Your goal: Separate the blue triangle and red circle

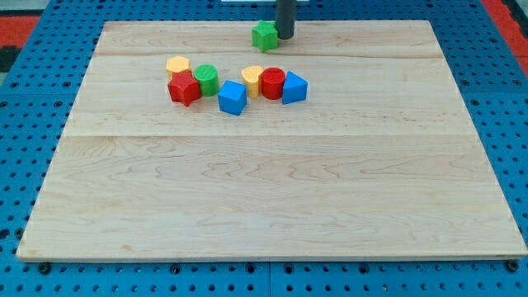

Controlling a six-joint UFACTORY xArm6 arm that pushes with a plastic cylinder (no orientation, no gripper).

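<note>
The red circle [273, 83] lies on the wooden board [272, 198] in the upper middle. The blue triangle [294, 87] touches its right side. A yellow block [252, 80] touches the red circle's left side. My tip [285, 37] is near the view's top edge, above these blocks and well apart from them. It stands right beside a green star-shaped block [265, 35], on that block's right.
A blue cube [233, 98] lies left of the yellow block. Further left sit a green circle [206, 79], a red star-shaped block [184, 88] and a yellow hexagon [177, 66], close together. A blue pegboard [503, 124] surrounds the board.
</note>
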